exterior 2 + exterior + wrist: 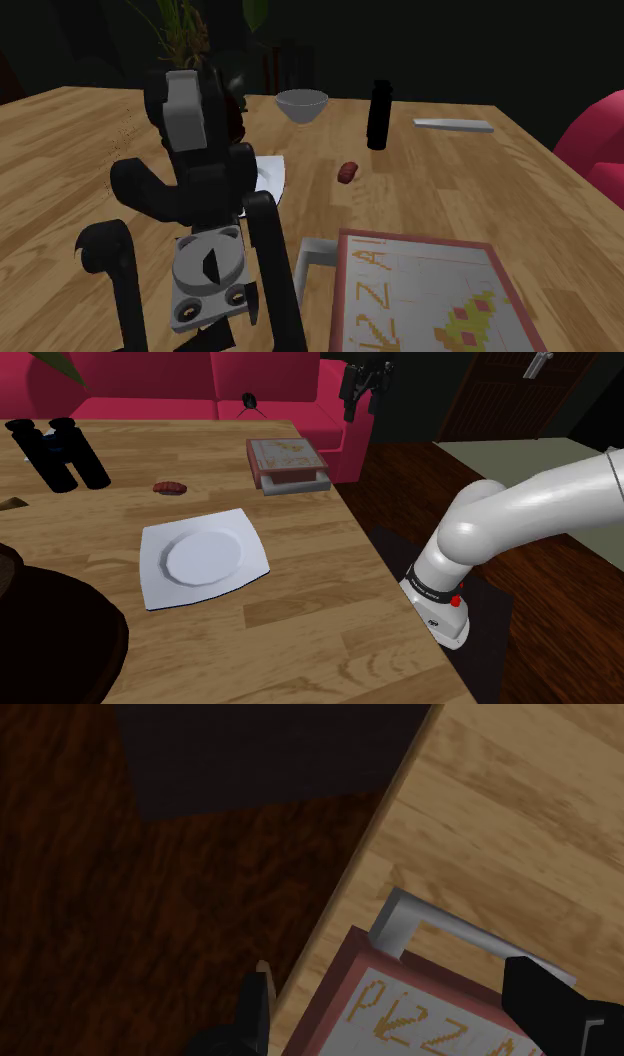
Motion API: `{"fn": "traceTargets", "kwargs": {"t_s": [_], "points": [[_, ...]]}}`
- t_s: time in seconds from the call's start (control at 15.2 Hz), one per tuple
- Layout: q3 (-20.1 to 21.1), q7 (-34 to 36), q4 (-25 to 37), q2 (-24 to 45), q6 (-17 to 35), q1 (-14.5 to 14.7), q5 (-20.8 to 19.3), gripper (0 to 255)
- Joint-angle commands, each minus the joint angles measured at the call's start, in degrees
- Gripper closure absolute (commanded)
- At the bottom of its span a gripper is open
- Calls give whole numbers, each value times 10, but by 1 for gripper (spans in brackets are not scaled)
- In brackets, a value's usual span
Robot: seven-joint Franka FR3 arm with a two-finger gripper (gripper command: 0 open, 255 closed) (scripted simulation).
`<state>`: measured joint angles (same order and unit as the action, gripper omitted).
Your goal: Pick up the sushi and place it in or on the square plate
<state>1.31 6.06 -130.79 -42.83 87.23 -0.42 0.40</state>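
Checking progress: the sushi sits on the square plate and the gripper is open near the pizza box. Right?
No. The sushi lies on the bare table, apart from the square plate, as the shoulder view shows. The gripper is indeed open near the pizza box.

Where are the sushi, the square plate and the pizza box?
sushi [170,487], shoulder view, middle of the dark red piece.
square plate [157,567], shoulder view, flat white rim.
pizza box [285,453], shoulder view, printed lid.
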Motion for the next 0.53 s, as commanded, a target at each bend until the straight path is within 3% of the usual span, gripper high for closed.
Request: {"fn": "traceTargets", "kwargs": {"t_s": [0.0,0.46], "points": [[0,0,0,0,0,0,0,0],[24,-33,59,137,71,34,14,0]]}}
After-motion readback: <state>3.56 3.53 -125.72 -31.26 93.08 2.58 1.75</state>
